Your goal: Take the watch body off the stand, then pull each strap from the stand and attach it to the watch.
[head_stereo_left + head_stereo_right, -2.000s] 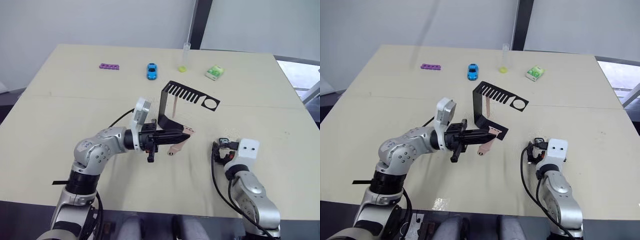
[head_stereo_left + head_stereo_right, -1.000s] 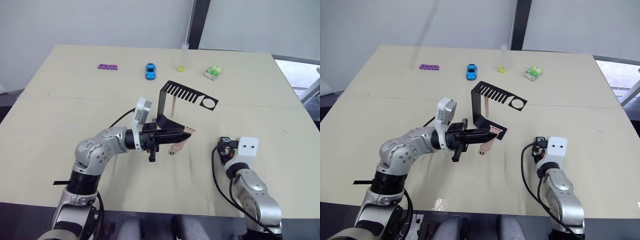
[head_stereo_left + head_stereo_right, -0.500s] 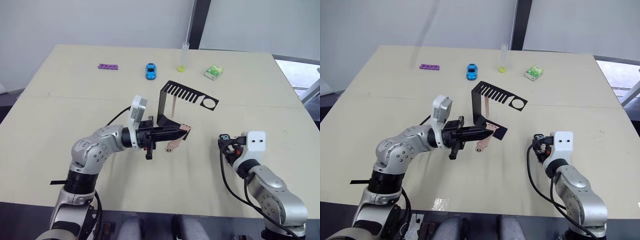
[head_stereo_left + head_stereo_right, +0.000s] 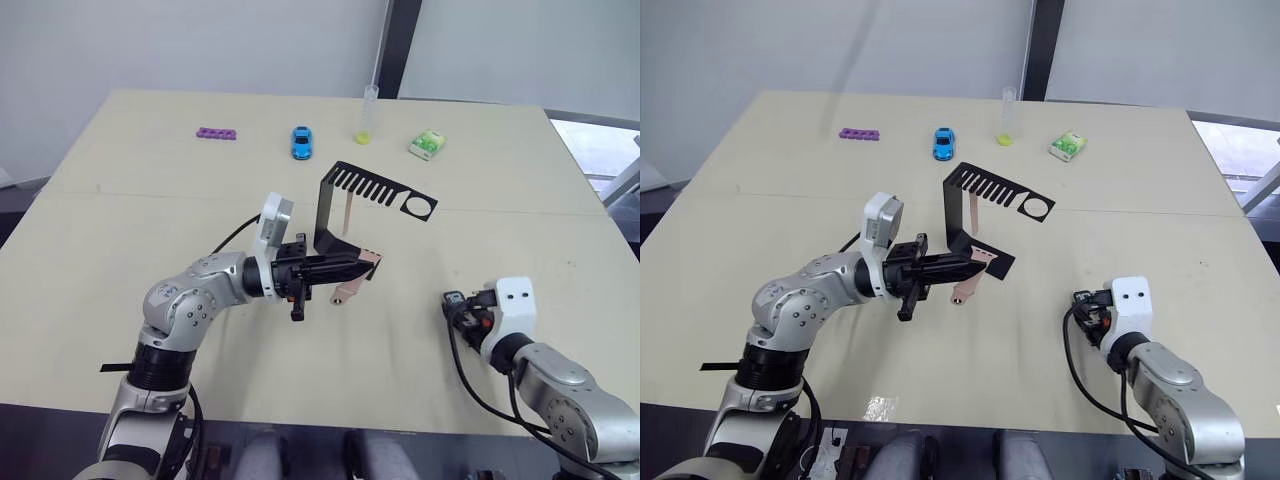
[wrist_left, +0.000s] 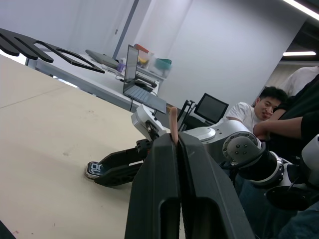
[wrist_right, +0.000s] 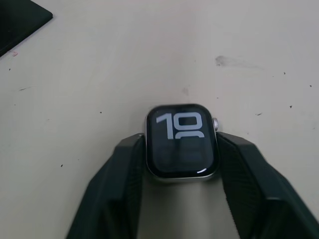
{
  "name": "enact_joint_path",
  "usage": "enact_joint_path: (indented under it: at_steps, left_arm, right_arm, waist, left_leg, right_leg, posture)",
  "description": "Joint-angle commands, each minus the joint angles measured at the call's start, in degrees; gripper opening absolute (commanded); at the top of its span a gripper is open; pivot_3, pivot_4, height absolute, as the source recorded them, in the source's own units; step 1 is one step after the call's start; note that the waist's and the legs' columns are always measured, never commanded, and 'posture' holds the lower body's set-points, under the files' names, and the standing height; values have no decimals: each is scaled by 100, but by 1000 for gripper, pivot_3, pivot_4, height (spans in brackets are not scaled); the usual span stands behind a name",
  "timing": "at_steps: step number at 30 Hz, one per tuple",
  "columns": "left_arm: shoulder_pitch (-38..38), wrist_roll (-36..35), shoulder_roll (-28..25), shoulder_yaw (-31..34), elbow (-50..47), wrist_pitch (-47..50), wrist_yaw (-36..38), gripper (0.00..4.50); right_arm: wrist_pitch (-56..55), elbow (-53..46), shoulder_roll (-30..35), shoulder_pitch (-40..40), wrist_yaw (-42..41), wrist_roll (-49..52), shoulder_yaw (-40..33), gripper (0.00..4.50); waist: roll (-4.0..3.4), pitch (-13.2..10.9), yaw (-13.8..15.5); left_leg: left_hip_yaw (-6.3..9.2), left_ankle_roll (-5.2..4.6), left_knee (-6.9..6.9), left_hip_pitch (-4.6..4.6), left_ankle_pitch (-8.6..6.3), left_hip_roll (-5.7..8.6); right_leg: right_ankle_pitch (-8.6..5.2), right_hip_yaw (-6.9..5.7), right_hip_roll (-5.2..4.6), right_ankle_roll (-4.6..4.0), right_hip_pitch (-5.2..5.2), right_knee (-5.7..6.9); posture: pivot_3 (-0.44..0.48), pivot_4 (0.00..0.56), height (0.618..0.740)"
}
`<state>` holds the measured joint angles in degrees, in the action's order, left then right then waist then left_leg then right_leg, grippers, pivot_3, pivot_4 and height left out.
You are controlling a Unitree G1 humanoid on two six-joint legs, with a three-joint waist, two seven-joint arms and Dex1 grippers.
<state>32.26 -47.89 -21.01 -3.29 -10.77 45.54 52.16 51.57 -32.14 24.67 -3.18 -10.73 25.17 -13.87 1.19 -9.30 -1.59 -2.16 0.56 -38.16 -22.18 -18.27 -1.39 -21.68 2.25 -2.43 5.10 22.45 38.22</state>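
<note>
Two pink straps: one (image 4: 344, 213) apparently hung upright on the stand (image 4: 372, 195), one (image 4: 352, 281) clamped lengthwise by the left gripper (image 4: 358, 266). One watch body (image 6: 181, 140) sat face-up, pinched by the right gripper (image 6: 182, 164).

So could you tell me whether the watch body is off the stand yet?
Off: the right gripper holds the watch body, apart from the stand.

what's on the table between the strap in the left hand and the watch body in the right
Bare tabletop between the strap and the watch body, in the eye views.

Strap (image 5: 173, 121) mostly hidden between left jaws; stand (image 5: 47, 46) cut by edge.
</note>
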Motion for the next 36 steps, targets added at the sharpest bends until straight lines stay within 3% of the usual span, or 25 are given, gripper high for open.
enact_joint_path:
  at_steps: [1,2,3,10,14,22,36]
  left_arm:
    - [23,-22,44,9,-192,-96,49,0]
    - [25,-21,54,11,-190,-100,42,0]
    - [27,-19,61,12,-188,-103,39,0]
    - [89,-10,85,16,-134,-92,53,0]
    - [120,-46,64,-8,-152,-27,92,0]
    - [169,-24,96,-43,-121,-21,117,0]
    - [57,-26,110,2,-221,-45,-1,0]
  right_arm:
    - [-329,-111,54,-165,-143,-80,-139,3992]
    - [-480,-152,15,-259,-162,-115,-136,4412]
    - [-589,-174,-12,-325,-173,-138,-131,4467]
    - [-2257,270,-607,-839,-348,-530,183,4467]
    - [-3024,829,-422,-1004,-864,-625,156,4467]
    - [-2958,1458,68,-643,-1711,-207,67,4467]
    - [-2537,1530,458,-412,-1935,-145,134,4467]
  waist:
    - [0,0,2]
    - [0,0,3]
    - [0,0,3]
    - [0,0,-9]
    - [0,0,2]
    - [0,0,-13]
    - [1,1,1]
  left_leg:
    - [0,0,0,0,0,0]
    - [0,0,0,0,0,0]
    - [0,0,0,0,0,0]
    - [-4,0,0,1,0,0]
    - [-4,0,-1,2,0,3]
    - [-3,-1,-4,10,0,1]
    - [-2,-1,-9,10,0,0]
  right_leg:
    - [0,0,0,0,0,0]
    - [0,0,0,0,0,0]
    - [0,0,0,0,0,0]
    - [0,3,3,0,0,0]
    - [0,2,1,0,-2,0]
    - [0,2,2,0,-9,3]
    - [0,2,2,0,-9,7]
  posture:
    - [0,150,740]
    - [0,150,740]
    - [0,150,740]
    - [0,150,740]
    - [0,150,740]
    - [0,150,740]
    - [0,150,740]
